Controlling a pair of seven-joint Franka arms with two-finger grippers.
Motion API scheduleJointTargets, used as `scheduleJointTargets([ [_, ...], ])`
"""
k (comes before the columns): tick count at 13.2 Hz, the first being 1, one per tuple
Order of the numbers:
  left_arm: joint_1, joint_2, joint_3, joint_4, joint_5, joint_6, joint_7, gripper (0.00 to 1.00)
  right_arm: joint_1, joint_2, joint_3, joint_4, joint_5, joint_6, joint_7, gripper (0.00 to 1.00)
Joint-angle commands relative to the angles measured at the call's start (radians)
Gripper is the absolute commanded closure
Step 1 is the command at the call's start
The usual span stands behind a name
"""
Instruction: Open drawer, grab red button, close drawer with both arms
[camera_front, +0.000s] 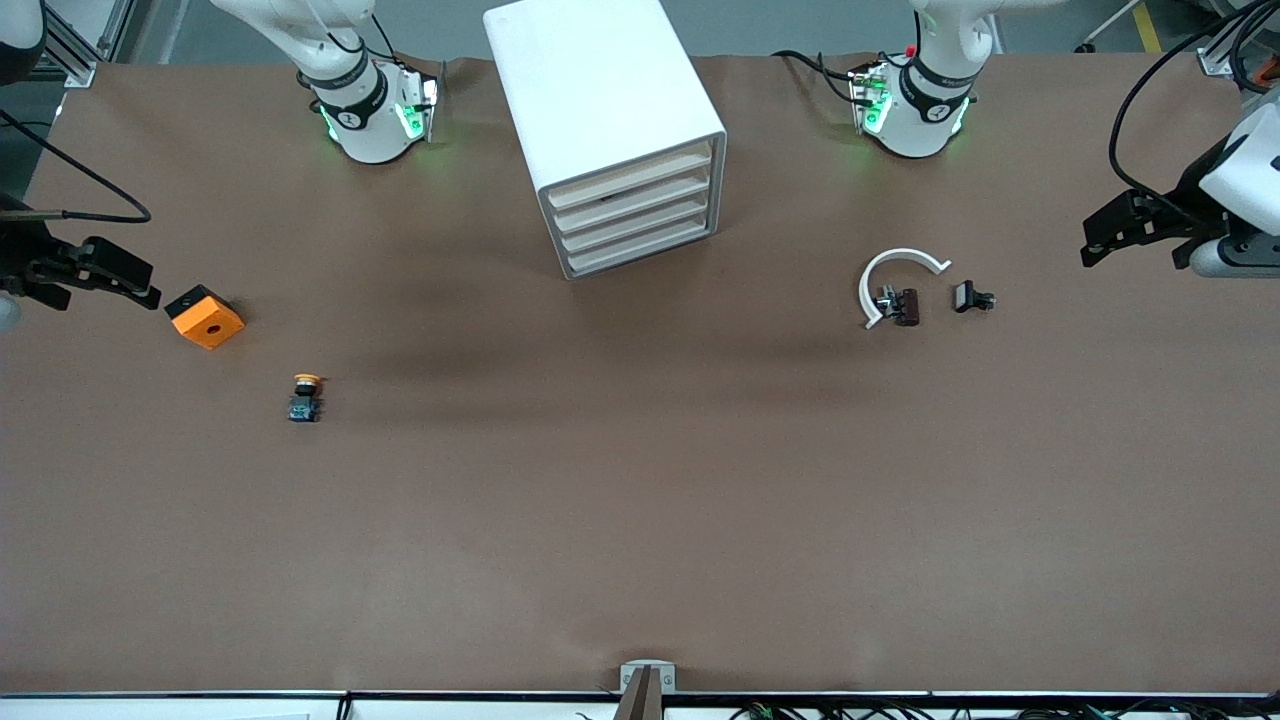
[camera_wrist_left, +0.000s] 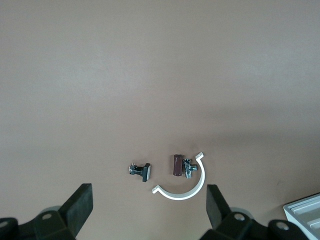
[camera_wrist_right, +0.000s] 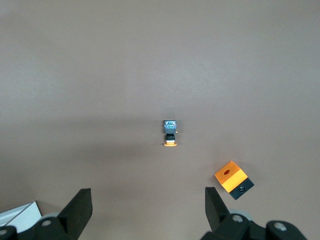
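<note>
Four drawers (camera_front: 640, 222) sit shut in the cabinet (camera_front: 607, 120), and no red button shows; presumably inside. Both tools, left (camera_wrist_left: 150, 210) and right (camera_wrist_right: 149, 210), hover wide, empty, at the worktop's (camera_front: 640, 520) ends. Risk: grabbing the yellow-capped button (camera_front: 306, 397) instead

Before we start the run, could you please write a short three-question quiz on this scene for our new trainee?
1. True or false: all four drawers of the cabinet are shut.
2. Which lies nearer the front camera: the orange block or the yellow-capped button?
3. The white curved piece lies toward which arm's end of the table?
A) left arm's B) right arm's

Key: 1 true. 2 the yellow-capped button. 3 A. The left gripper and the right gripper both hang open above the table.
</note>
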Motion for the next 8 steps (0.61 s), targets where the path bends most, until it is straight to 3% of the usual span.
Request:
scheduleJointTargets([
  [1, 0.002, 0.006, -0.003, 0.022, 0.006, -0.046, 0.019, 0.0, -0.01, 0.003, 0.006, 0.01, 0.001, -0.003, -0.01, 0.0],
  [4, 0.002, 0.012, -0.004, 0.023, 0.006, -0.049, 0.015, 0.0, -0.014, 0.003, 0.006, 0.01, 0.001, -0.003, -0.01, 0.0],
  [8, 0.006, 0.093, -0.003, 0.037, 0.006, -0.05, 0.026, 0.0, -0.018, 0.003, 0.006, 0.01, 0.001, -0.003, -0.01, 0.0],
])
